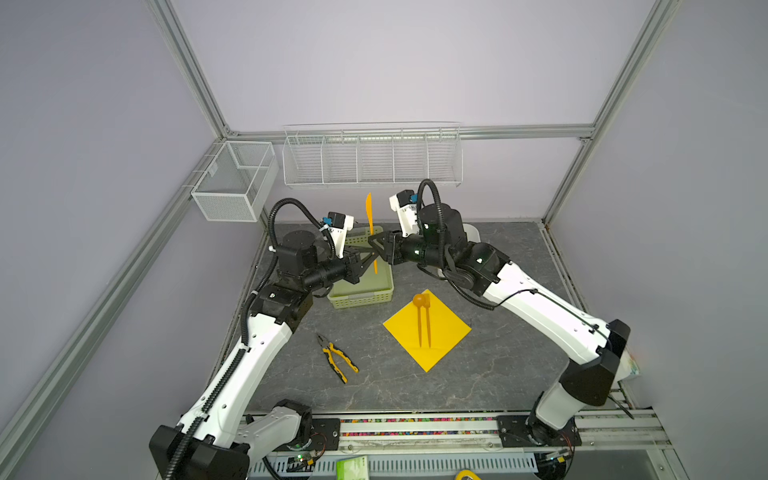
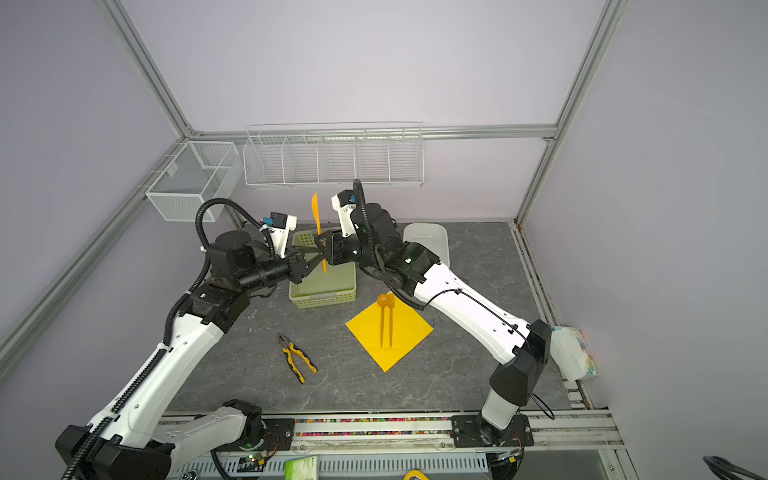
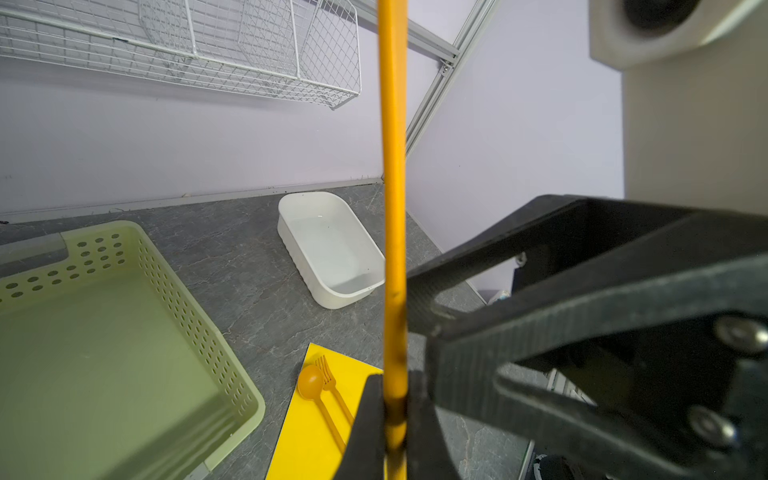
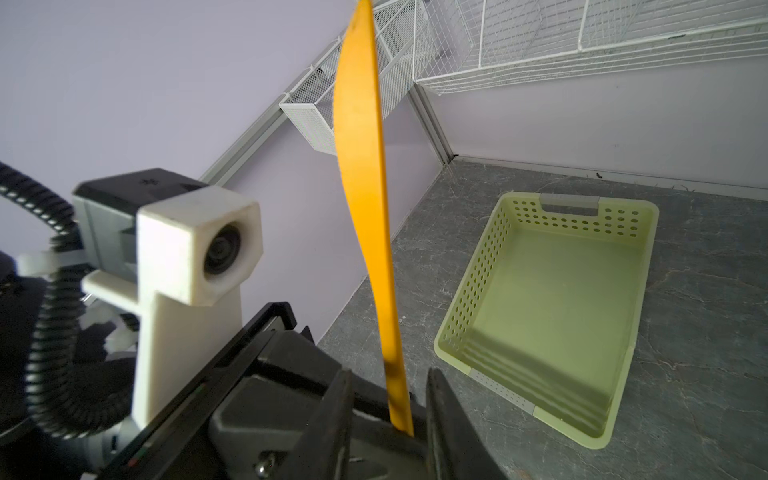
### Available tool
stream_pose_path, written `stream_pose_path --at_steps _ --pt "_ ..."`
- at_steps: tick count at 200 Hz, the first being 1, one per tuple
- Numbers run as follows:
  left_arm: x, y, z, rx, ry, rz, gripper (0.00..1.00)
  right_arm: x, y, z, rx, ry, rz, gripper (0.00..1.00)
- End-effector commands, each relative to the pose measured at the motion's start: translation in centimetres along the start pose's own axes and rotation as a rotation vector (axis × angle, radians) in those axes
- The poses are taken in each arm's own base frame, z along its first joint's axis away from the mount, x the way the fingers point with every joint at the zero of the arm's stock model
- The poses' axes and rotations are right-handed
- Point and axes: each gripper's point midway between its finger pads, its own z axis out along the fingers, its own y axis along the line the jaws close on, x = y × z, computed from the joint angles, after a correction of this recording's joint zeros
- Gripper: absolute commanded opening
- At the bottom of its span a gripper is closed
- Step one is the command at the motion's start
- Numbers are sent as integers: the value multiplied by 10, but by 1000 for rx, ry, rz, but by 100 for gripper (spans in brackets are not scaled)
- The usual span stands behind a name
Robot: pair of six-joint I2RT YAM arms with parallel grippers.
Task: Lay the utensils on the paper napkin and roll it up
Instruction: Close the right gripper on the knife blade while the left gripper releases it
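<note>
While my left gripper (image 3: 392, 405) pinches the orange knife (image 4: 361, 145) standing straight up, my right gripper (image 4: 390, 415) is spread around it.

Orange spoon (image 1: 419, 320) and fork (image 1: 428, 323) side by side on flat yellow napkin (image 1: 448, 332), orange knife (image 1: 369, 212) upright in midair

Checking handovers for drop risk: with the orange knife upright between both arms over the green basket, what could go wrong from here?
1. Only the left end effector clamps the knife; the right end effector stands open around it. An early release would likely drop it into the green basket.
2. The spoon and fork lie near the far corner of the napkin; laying the knife beside them could nudge them off.
</note>
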Motion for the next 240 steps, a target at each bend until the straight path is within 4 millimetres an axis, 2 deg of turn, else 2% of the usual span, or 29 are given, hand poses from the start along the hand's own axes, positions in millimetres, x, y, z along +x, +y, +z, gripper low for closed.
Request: stream_pose_path --at_steps 1,82,109,136,152,187,222,240 --pt "-8 -4 -1 -2 -12 7 0 3 5 3 -2 22 -26 31" --pt "-3 5 1 -35 2 -9 0 5 3 8 30 39 -28 16" --pt "-1 5 3 -29 9 -17 0 6 5 9 27 40 -29 7" --pt "1 4 3 -23 8 -24 0 5 5 7 30 40 -35 7" --pt "2 2 1 -13 5 -24 8 5 2 3 48 37 -45 7" --pt "2 0 -1 -9 -1 -21 23 6 -13 -6 97 35 -51 7" --pt "8 4 0 -22 17 -17 26 16 -39 -18 163 66 -33 7" --pt "11 8 -1 -47 29 -6 27 29 -62 -29 216 107 -2 7"
